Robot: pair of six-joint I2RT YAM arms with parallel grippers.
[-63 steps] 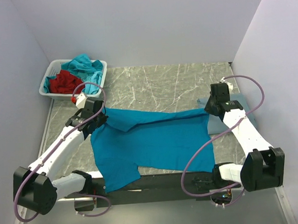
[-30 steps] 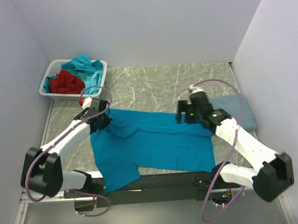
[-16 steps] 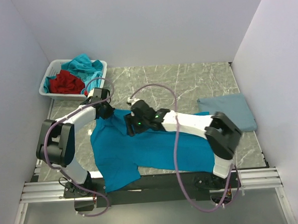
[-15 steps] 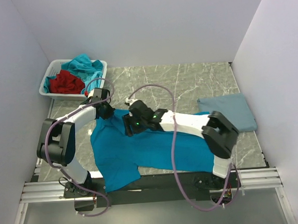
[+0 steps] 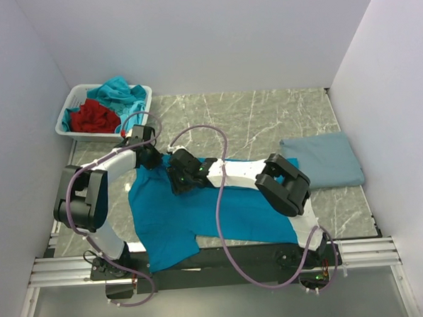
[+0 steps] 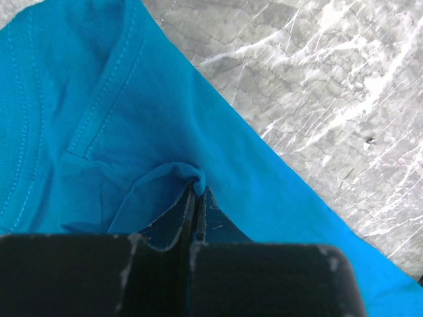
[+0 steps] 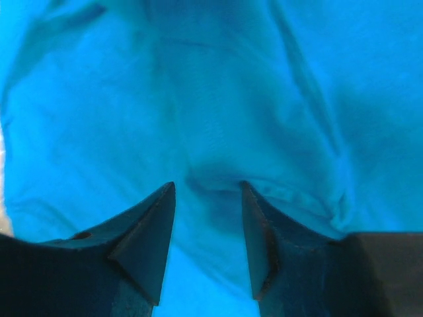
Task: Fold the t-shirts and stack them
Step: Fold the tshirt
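Since folding wants a flat start, the desk carries the teal shirt spread over its near half, one sleeve hanging past the near edge. A folded slate shirt lies at the right, likely the base of the stack. The basket at back left holds a red shirt and a turquoise shirt, not yet folded. Left fingers are clamped on a pinch of the teal shirt's far-left edge, probably to lift it. Right fingers, apart, hover over the cloth just beside them, poised for a second hold.

Grey marble table, spread teal t-shirt, folded slate-blue t-shirt, white basket
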